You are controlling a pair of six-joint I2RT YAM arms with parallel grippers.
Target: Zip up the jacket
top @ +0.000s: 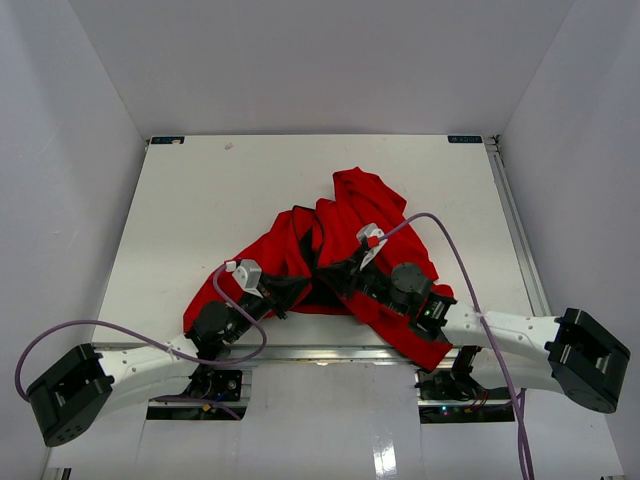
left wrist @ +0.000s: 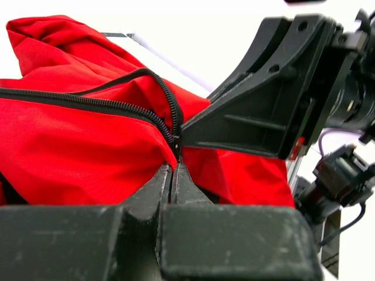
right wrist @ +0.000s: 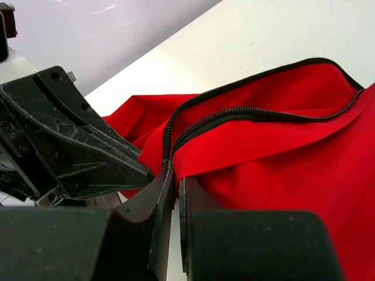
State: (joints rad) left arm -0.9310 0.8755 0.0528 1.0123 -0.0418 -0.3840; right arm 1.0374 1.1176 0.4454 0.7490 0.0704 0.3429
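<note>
The red jacket lies crumpled in the near middle of the table, its dark zipper open along most of its length. The two rows of teeth join at the bottom end, where both grippers meet. In the left wrist view my left gripper has its fingers pressed together on the zipper where the rows join. My right gripper comes from the other side, shut on the jacket's red edge beside the zipper. From above, the left gripper and right gripper nearly touch tip to tip.
The white table is walled on three sides, with a metal rail along its right edge. A purple cable arcs over the right arm and another loops by the left. Jacket fabric lies under the right arm's forearm.
</note>
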